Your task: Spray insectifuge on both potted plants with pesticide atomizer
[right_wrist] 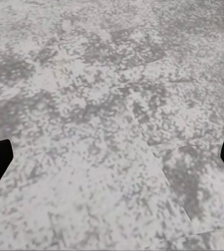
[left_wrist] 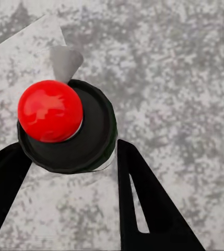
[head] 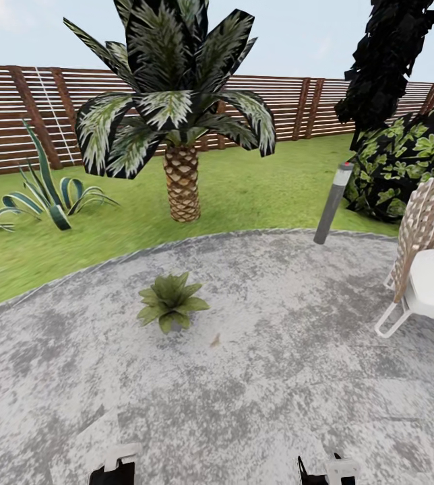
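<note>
Potted plant [head: 171,301] on paved patio [head: 277,377], left of centre, near. Palm [head: 180,128] on lawn [head: 257,188] directly behind it, just past patio edge. Agave [head: 48,192] on lawn far left. Bollard lamp [head: 333,202] at patio's far right edge, leaning. Shrub [head: 406,165] right of lamp. Chair [head: 427,263] on patio at right edge, nearer than shrub. Fence [head: 298,104] along far side, behind all.

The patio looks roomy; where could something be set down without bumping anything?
The grey patio lies bare between the potted plant and the white chair, and in front of both. It is tighter by the chair and lamp post.
</note>
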{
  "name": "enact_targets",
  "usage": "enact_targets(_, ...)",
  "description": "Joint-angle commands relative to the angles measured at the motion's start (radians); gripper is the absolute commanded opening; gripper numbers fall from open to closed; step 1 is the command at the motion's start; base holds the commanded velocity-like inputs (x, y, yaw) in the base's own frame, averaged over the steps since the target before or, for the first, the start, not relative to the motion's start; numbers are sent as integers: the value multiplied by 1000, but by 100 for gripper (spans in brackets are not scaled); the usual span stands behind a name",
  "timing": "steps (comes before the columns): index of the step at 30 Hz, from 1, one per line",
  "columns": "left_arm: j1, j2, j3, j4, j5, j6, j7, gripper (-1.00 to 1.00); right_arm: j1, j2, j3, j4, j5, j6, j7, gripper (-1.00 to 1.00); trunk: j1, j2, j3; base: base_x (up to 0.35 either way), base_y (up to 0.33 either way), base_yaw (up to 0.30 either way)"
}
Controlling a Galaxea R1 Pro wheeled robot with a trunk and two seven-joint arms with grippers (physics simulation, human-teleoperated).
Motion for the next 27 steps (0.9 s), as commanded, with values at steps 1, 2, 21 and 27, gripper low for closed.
enact_targets(1, 0, 0, -6, 1, 9, -4, 3, -100, 0, 0, 9, 0, -4, -1, -6, 100, 0, 0, -1, 135, -263, 0)
enact_targets(2, 0, 0, -7, 1, 9, -4, 3, -100, 0, 0, 9, 0, -4, -1, -6, 100, 0, 0, -1, 135, -263, 0)
enact_targets(21, 0, 0, -6, 1, 9, -6, 4, -100, 0, 0, 9, 0, -4, -1, -6, 100, 0, 0, -1, 135, -263, 0)
enact_targets(27, 0, 0, -6, 1, 9, -7, 5, -100, 0, 0, 9, 0, -4, -1, -6, 100, 0, 0, -1, 135, -262, 0)
